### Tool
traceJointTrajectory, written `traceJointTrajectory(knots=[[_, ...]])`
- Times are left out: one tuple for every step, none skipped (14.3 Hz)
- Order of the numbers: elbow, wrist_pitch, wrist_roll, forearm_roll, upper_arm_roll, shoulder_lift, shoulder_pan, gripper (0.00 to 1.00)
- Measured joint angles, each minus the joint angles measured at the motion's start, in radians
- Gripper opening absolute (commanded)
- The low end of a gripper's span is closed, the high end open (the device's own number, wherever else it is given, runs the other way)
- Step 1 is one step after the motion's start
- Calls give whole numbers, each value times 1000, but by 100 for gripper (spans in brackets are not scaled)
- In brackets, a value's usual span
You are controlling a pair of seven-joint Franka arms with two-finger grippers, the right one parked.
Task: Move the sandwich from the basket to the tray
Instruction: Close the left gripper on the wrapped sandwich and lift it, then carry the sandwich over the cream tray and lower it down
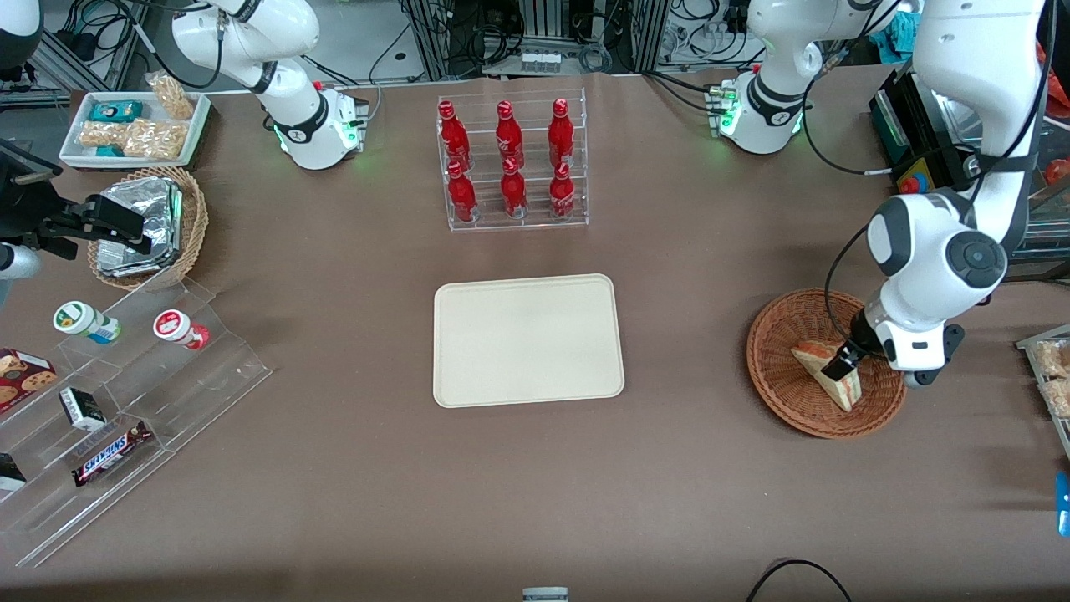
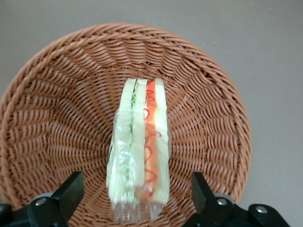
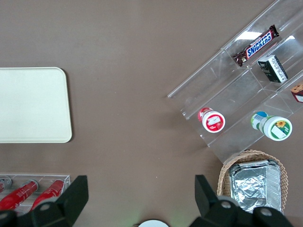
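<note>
A: Where is the clear-wrapped triangular sandwich wedge (image 2: 139, 151) with its pale bread and red-orange and green layers?

B: In the round reddish-brown woven wicker basket (image 1: 782, 330), standing on edge with the filling side up, toward the working arm's end of the brown surface (image 1: 351, 468).

A: And the left arm's black two-finger end effector (image 1: 843, 364)?

B: Low over the basket, right at the sandwich. Its fingers (image 2: 71, 191) are spread wide, one on each side of the wedge with a clear gap on both sides, so nothing is gripped.

A: The flat cream-beige rectangular tray (image 1: 527, 340)?

B: Mid-surface, well apart from the basket, nearer the front camera than the clear rack of red bottles (image 1: 511, 160).
</note>
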Motion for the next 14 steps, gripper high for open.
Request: traceJointTrajectory(knots=[[4,1,-6,0,0,17,1,18],[6,2,-8,0,0,31,1,12],[7,3,-9,0,0,40,1,7],[9,2,-9,0,0,44,1,5],[12,0,-9,0,0,43,0,1],[19,-8,-6,2,-1,40,-1,0],[30,-36,7,4,-3,34,-4,0],[51,-91,40,5,-8,24,-8,0],[81,-169,80,5,-17,11,-16,0],[116,-251,115,5,-25,-2,-31,3],[153,-322,148,5,-34,-12,-54,5],[189,-372,181,5,-41,-16,-87,6],[221,-404,199,5,-46,-15,-124,6],[245,-420,205,5,-50,-8,-162,4]])
